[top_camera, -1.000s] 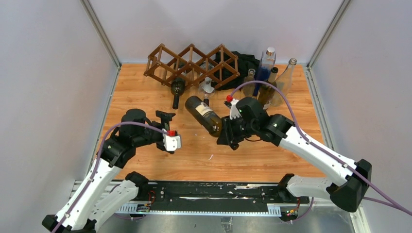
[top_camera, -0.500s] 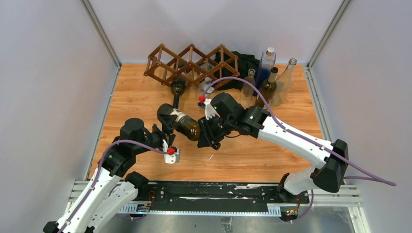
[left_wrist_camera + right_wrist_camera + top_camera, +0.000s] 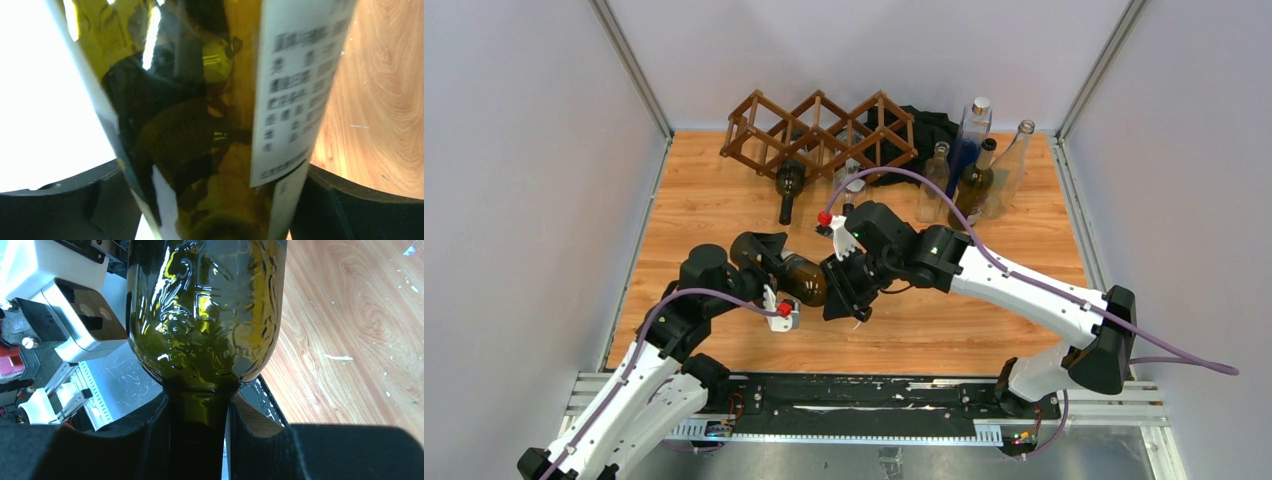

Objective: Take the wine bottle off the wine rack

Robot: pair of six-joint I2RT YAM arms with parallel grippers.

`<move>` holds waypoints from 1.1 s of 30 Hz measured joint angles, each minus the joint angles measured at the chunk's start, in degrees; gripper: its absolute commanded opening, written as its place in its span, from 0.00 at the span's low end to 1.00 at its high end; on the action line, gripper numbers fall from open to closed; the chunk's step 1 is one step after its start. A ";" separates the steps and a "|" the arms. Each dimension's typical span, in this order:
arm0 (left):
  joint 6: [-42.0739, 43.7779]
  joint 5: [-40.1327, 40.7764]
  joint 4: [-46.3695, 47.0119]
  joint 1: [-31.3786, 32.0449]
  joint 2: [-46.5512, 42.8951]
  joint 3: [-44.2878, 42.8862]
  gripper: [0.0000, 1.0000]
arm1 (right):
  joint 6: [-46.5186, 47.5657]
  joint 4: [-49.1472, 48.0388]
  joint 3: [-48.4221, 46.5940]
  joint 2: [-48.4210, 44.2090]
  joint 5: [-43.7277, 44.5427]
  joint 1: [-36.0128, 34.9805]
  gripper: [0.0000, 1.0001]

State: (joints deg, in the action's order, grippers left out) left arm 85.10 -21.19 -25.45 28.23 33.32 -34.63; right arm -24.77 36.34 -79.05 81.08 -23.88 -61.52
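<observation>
The dark brown lattice wine rack stands at the back of the wooden table. A dark green wine bottle with a white label is off the rack and held level over the middle of the table. My right gripper is shut on its neck, which shows in the right wrist view below the bottle's shoulder. My left gripper is closing round the bottle's body near its base. In the left wrist view both fingers are beside the glass.
A dark bottle and a clear bottle lie in the rack's lower cells, necks pointing forward. Several upright bottles stand at the back right. A black cloth lies behind the rack. Grey walls enclose the table.
My right arm has carried the bottle leftward and nearer. My left gripper came down to meet it and is now closing on the bottle's body.
</observation>
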 measured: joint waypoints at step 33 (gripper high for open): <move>-50.60 -3.67 8.44 0.04 -0.09 -9.42 0.00 | 9.79 -12.33 -7.76 -18.60 16.81 -0.48 0.95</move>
State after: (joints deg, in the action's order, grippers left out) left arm 34.50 -24.86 -17.02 28.27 33.23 -44.05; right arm -14.98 24.01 -86.80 62.48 -7.07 -62.00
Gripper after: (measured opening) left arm 0.796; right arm 0.949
